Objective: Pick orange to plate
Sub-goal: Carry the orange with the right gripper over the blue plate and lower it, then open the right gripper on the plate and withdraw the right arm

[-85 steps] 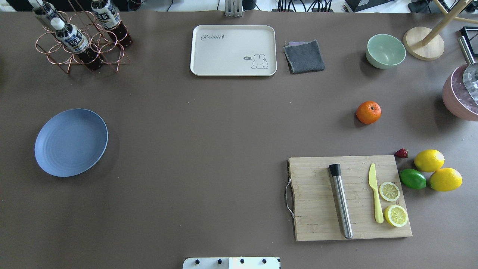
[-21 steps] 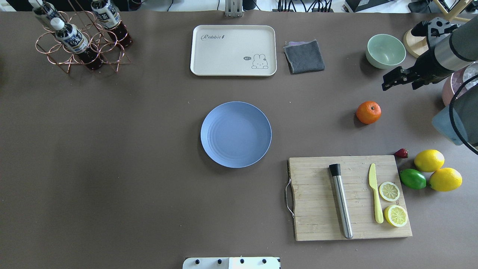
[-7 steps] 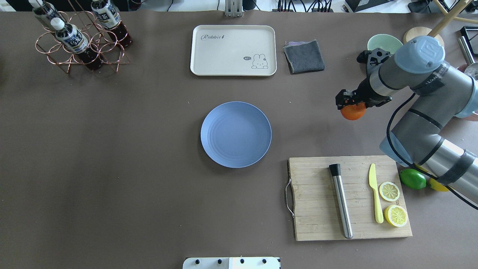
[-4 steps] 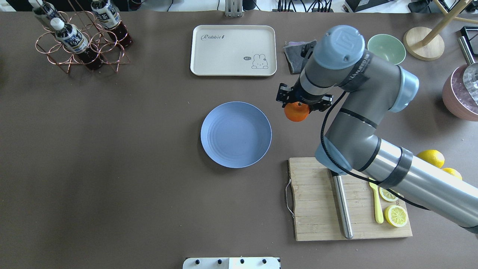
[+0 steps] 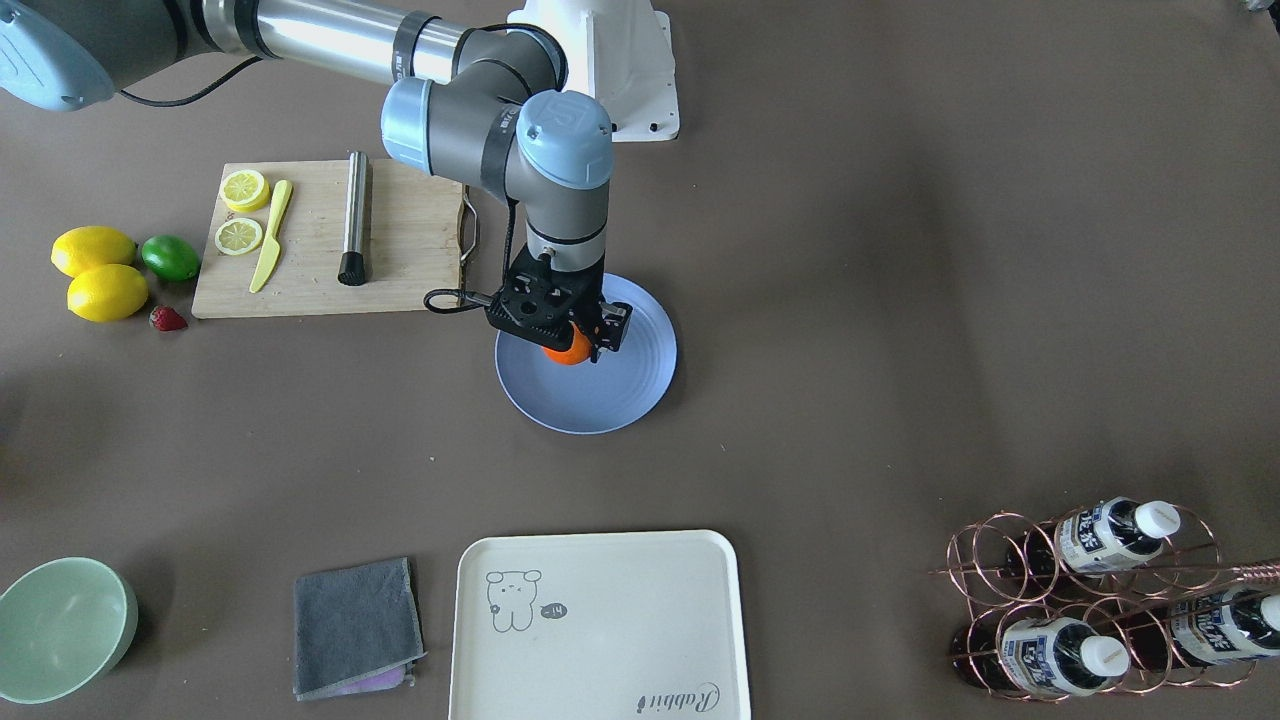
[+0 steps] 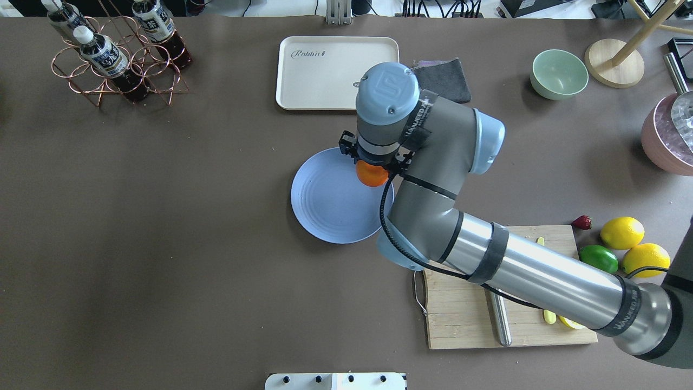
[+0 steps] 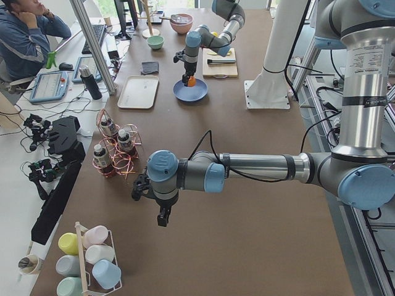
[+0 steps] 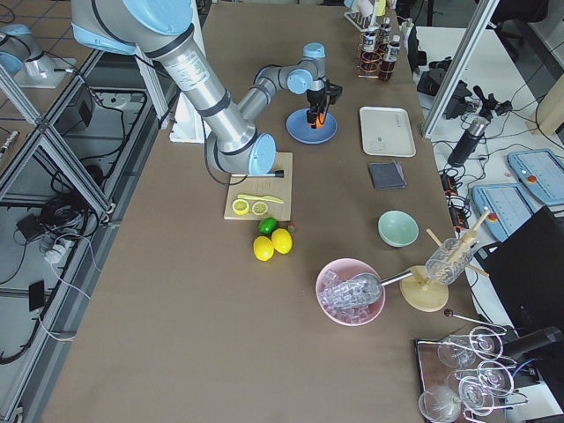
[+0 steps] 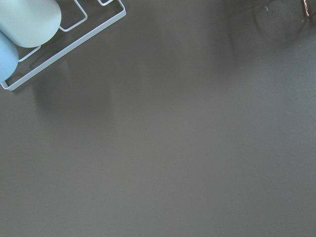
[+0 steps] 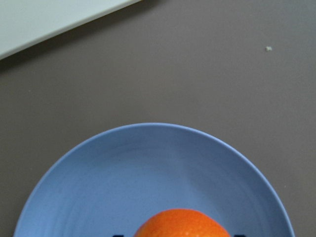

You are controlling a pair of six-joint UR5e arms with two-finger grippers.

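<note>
Step in hand: the placing phase. The right gripper (image 5: 563, 338) is closed on the orange (image 5: 567, 349), its two black fingers bearing on opposite sides of the fruit, wrist pointing straight down. The orange is within the rim of the blue plate (image 5: 620, 392), somewhat toward the robot's right side of it. The side views suggest it hangs slightly above the plate, though contact cannot be confirmed. Judgement: transport is essentially complete and only the set-down remains. The next move calls for a short, straight descent until the fruit rests on the plate, then parting the fingers. A round fruit may roll on a shallow plate, so a low, gentle release is advisable. The left gripper (image 7: 162, 216) hovers over bare table at the far left end and appears in the side view alone, so whether it is open cannot be told. Surface: a plain brown table covering (image 6: 162, 281), matte and flat. Also present are a cream tray (image 5: 600, 640), a grey cloth (image 5: 352, 625), a pale green bowl (image 5: 60, 625), a wooden cutting board (image 5: 410, 250) and a copper bottle rack (image 5: 1000, 570). A seated operator (image 7: 24, 31) watches from the side benches.
</note>
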